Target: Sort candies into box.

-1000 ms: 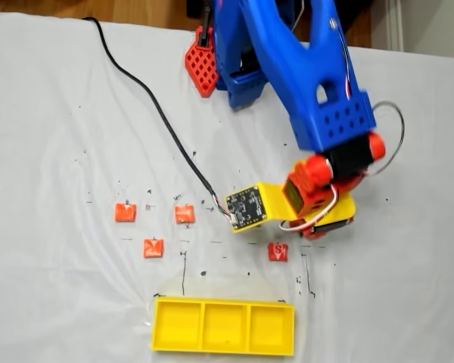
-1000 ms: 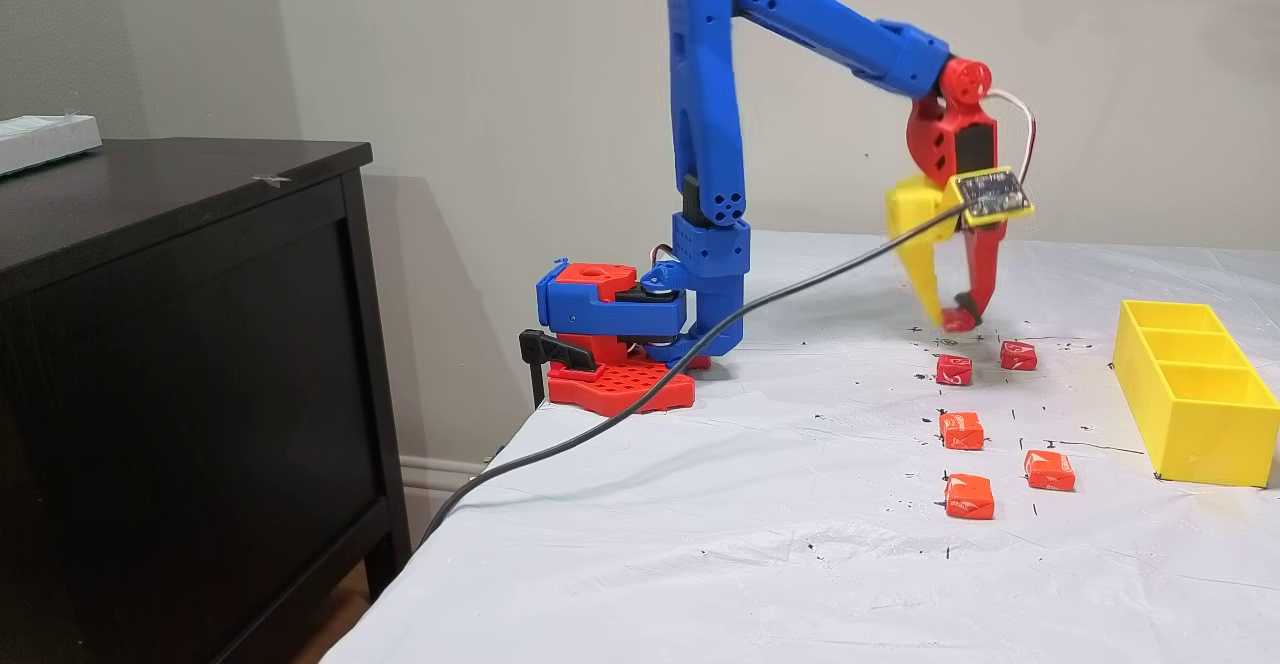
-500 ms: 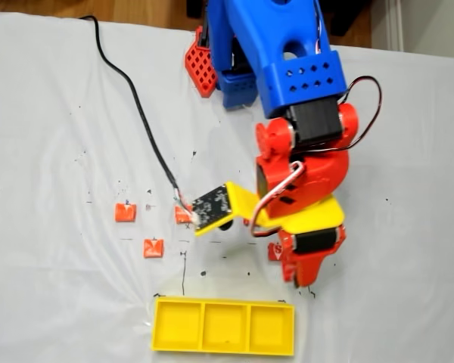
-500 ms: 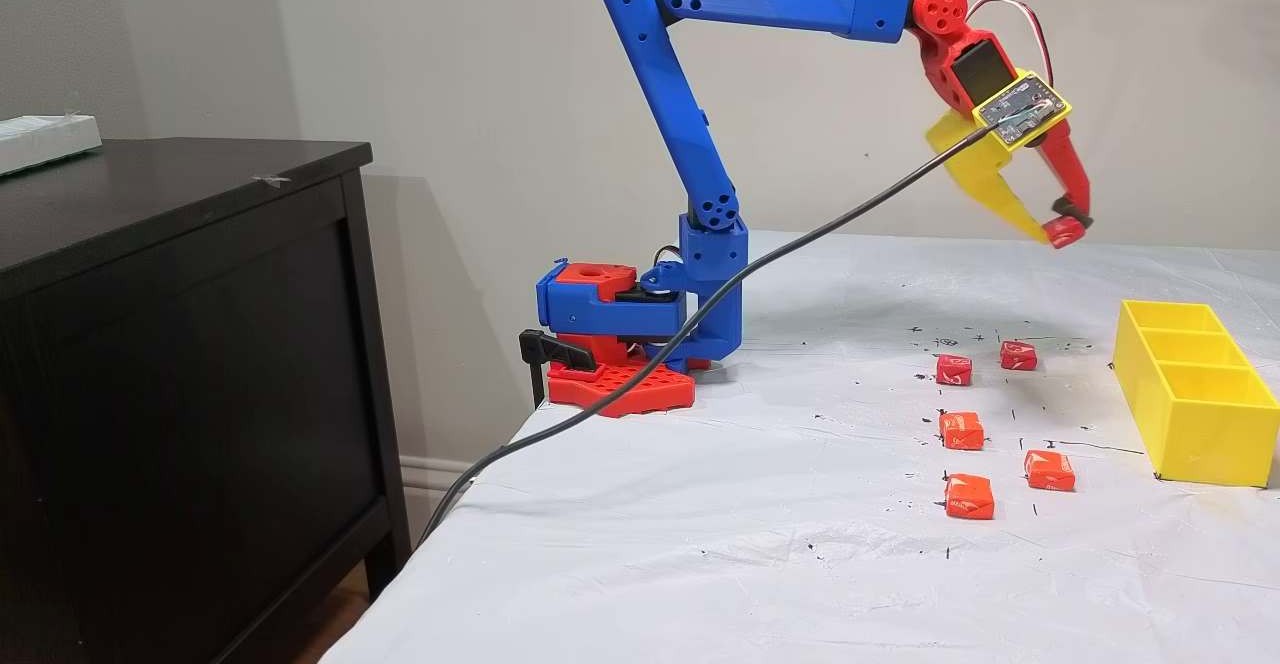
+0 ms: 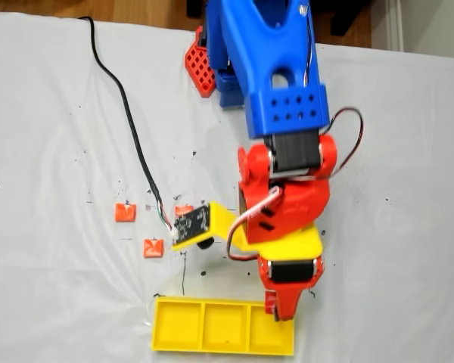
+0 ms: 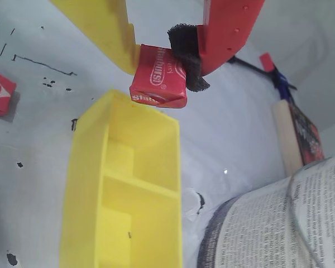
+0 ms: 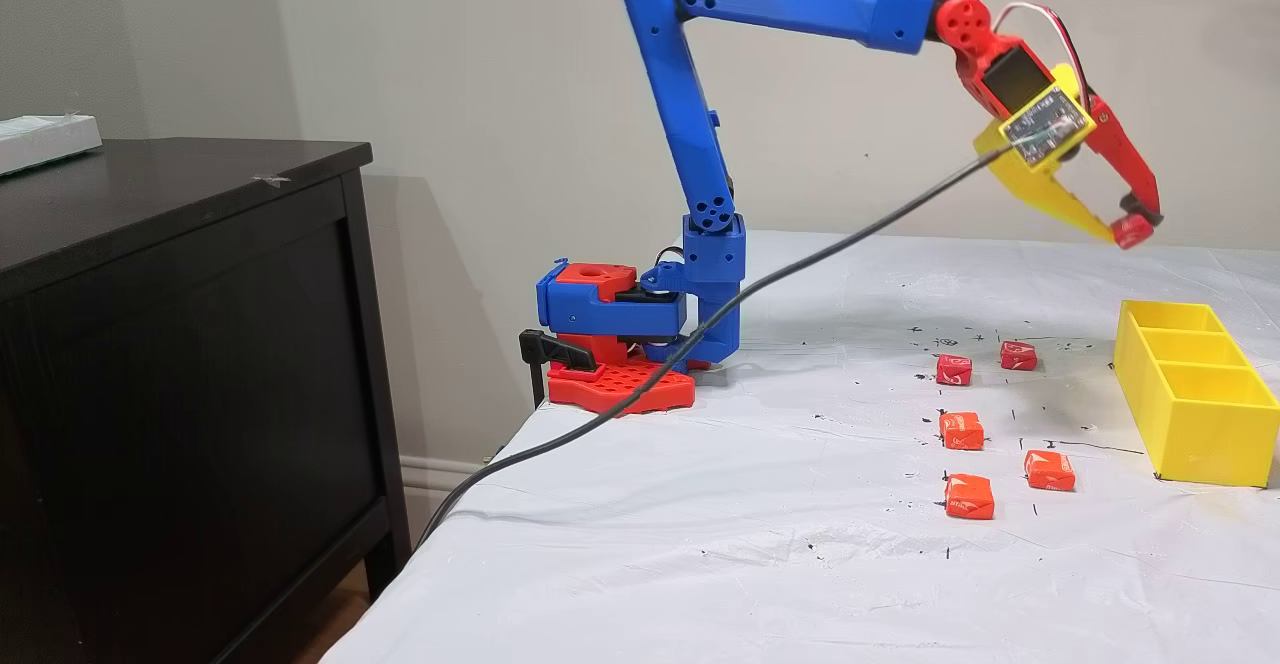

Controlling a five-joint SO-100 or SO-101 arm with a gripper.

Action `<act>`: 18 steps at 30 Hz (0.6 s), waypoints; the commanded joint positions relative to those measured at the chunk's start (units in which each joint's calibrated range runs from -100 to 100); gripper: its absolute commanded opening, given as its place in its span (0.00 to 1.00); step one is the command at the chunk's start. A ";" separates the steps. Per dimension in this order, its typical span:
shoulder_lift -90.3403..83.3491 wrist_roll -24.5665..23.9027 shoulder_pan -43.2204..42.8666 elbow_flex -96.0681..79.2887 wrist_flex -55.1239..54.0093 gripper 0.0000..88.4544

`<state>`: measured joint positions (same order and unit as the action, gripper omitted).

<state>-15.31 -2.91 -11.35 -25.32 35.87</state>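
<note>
We hold the red candy (image 6: 158, 84) pinched in the end effector (image 6: 163, 62) above the yellow tray (image 6: 89, 156); light, soft wrapper, grip flat sides.

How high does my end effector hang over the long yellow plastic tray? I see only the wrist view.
Observer: In a fixed view the end effector, shut on a small red wrapped candy, hangs well above the long yellow plastic tray, with open air between them.
Operator: How many candies lie on the white cloth?
Observer: Five lie on the white cloth: two red candies and three orange candies.
</note>
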 commanded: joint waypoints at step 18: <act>9.88 -0.59 0.12 12.80 -2.35 0.00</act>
<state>-5.08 -3.64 -10.18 -19.50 31.67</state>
